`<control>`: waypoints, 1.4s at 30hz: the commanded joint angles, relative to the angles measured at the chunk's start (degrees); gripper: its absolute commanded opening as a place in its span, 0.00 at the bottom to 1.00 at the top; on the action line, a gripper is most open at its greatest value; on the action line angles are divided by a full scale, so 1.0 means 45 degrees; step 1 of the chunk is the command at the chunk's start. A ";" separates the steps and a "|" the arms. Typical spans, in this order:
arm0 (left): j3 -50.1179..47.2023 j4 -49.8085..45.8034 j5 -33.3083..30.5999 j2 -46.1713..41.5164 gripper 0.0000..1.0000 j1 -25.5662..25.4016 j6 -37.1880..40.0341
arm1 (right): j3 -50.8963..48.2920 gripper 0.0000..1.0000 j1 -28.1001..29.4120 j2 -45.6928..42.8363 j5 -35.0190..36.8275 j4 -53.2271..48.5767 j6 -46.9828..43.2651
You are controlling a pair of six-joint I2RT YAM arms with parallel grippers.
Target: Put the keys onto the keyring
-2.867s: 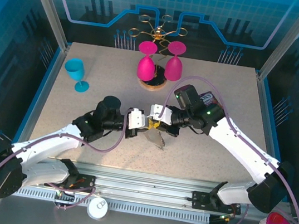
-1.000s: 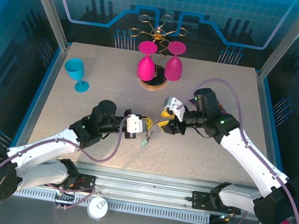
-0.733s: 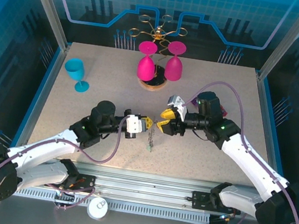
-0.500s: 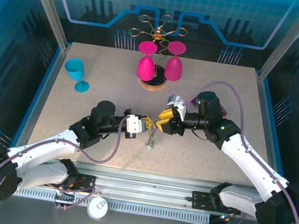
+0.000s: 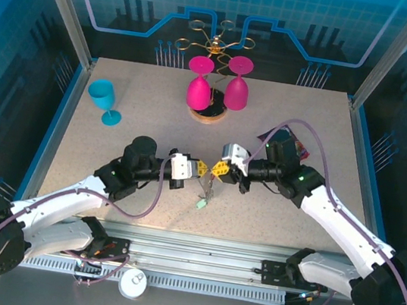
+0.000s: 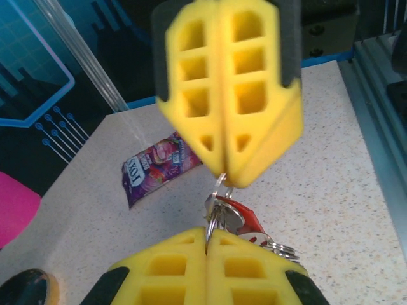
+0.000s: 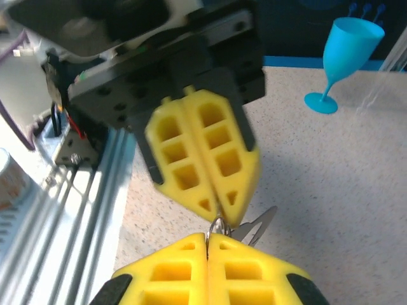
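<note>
My left gripper (image 5: 199,169) and right gripper (image 5: 218,171) meet tip to tip over the table's middle. Both are shut on the same small silvery ring (image 6: 218,189), which belongs to the keyring's string of rings. In the left wrist view my own tips (image 6: 210,237) pinch it from below and the right gripper's fingers (image 6: 254,108) from above. A key with a red head (image 6: 247,216) and more silvery rings (image 6: 282,250) hang beside it. A bare key blade (image 7: 257,226) juts out past my right gripper (image 7: 208,237). Below both grippers dangles a pale green tag (image 5: 200,204).
A purple snack packet (image 6: 160,166) lies on the table behind the right arm. Two pink goblets (image 5: 215,84) stand by the gold wire rack (image 5: 214,40) at the back. A blue goblet (image 5: 104,99) stands at the far left. The metal rail (image 5: 195,262) runs along the near edge.
My right gripper, open half a second ago, has moved left to the left gripper's tips and shut on the ring. The left gripper stayed shut with the bunch hanging from it.
</note>
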 commanded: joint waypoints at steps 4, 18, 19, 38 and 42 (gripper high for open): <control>0.0471 0.0127 0.0522 -0.0135 0.00 0.0373 -0.0573 | -0.0060 0.00 0.0698 -0.0081 0.1680 -0.1197 -0.2505; -0.0477 0.1289 0.1026 -0.0997 0.00 0.0318 0.0549 | 0.0943 0.00 -0.0383 0.1058 0.0875 -0.0705 0.3350; -0.0503 0.1326 0.1041 -0.1021 0.00 0.0297 0.0626 | 0.0983 0.00 -0.0443 0.1111 0.0855 -0.0669 0.3655; -0.1421 0.4777 0.1063 -0.0539 0.00 0.0256 -0.1042 | 0.1737 0.09 -0.0599 0.2182 -0.1334 -0.0103 0.5141; -0.1582 0.5242 0.0535 -0.0526 0.00 0.0271 -0.1456 | 0.1319 0.28 -0.0936 0.1574 -0.1340 0.0189 0.5383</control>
